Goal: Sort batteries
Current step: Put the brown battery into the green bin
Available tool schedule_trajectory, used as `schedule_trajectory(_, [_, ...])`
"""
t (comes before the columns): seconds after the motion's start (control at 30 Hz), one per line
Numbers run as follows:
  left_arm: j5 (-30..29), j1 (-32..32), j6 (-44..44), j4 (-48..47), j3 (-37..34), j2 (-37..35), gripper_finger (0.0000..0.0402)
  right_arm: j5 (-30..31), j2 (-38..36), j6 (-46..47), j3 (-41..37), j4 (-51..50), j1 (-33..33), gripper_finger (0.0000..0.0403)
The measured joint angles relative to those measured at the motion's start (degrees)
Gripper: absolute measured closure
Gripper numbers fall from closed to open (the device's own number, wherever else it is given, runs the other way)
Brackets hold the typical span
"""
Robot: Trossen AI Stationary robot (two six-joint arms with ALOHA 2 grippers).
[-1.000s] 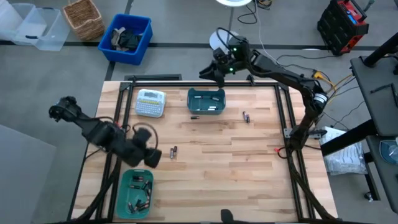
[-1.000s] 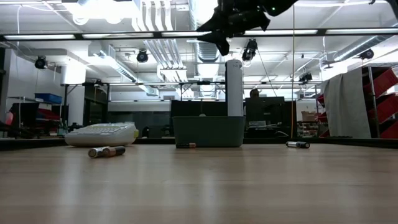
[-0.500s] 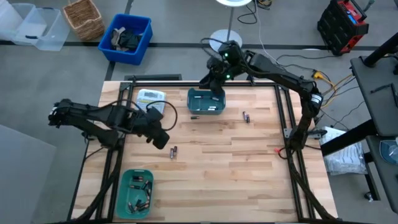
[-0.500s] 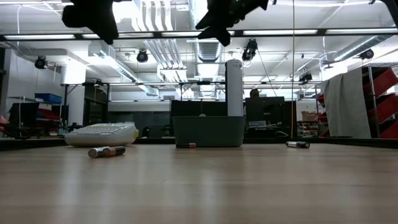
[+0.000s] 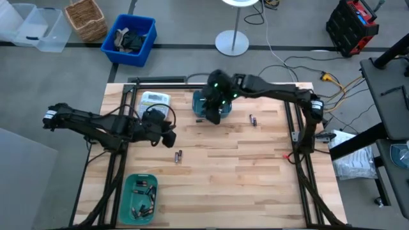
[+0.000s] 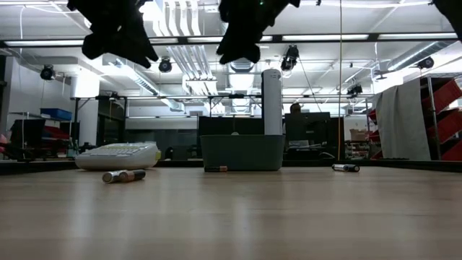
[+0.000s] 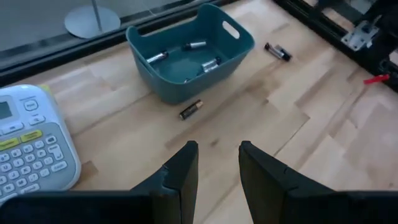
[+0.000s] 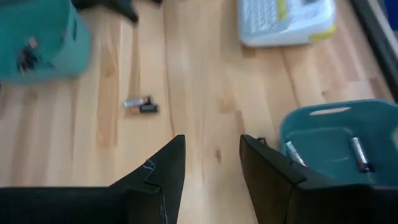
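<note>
Both grippers hang open above the table and touch nothing. My left gripper [image 5: 169, 139] [image 7: 215, 167] hovers left of centre. It faces the far teal bin [image 7: 236, 46], where several batteries [image 7: 186, 46] lie. One battery [image 7: 191, 109] lies on the wood in front of that bin, and a pair [image 5: 253, 119] lies to its right. My right gripper [image 5: 212, 114] [image 8: 209, 163] hovers over the far bin's near part [image 8: 323, 124]. Another pair of batteries [image 5: 178, 155] [image 8: 142, 104] lies mid-table. The near teal bin [image 5: 128, 191] holds several batteries.
A white label-maker [image 5: 153, 99] [image 7: 28, 140] lies at the far left of the table, beside the far bin. Off the table behind it stand a blue crate [image 5: 131, 38], a wicker basket [image 5: 85, 18] and a lamp base [image 5: 231, 42]. Bare wood spreads across the right half.
My left gripper has swung from over the near teal bin toward the table's far edge and middle. My right gripper has come from beyond the far edge toward the near edge and down. It now hangs over the far bin.
</note>
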Motion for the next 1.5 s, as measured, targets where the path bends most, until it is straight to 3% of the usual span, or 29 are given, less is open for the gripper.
schedule_trajectory(0.13, [-0.6,-0.1,1.7,0.3,-0.1,0.2,0.0306,4.2,3.7,-3.3,0.0,-0.2,2.7,0.0257])
schedule_trajectory(0.33, [-0.5,-1.8,1.4,-3.9,0.1,-1.1,0.0306,15.6,7.9,-6.6,-0.7,-5.9,4.4,0.027])
schedule_trajectory(0.67, [-8.2,-4.4,-1.3,-9.0,0.2,-6.0,0.0306,16.0,12.9,-10.0,-6.1,2.0,4.3,0.0297])
schedule_trajectory(1.1, [-9.0,-4.5,-5.8,-13.6,0.9,-7.8,0.0306,20.7,17.7,-18.2,-6.2,12.4,5.2,0.0319])
schedule_trajectory(1.23, [-9.6,-4.5,-6.6,-14.2,0.9,-9.1,0.0306,25.2,18.0,-19.6,-6.6,13.3,5.4,0.0309])
schedule_trajectory(1.5, [-11.9,-4.4,-8.6,-18.8,1.0,-13.0,0.0306,25.7,18.3,-16.9,-8.5,12.6,6.1,0.0268])
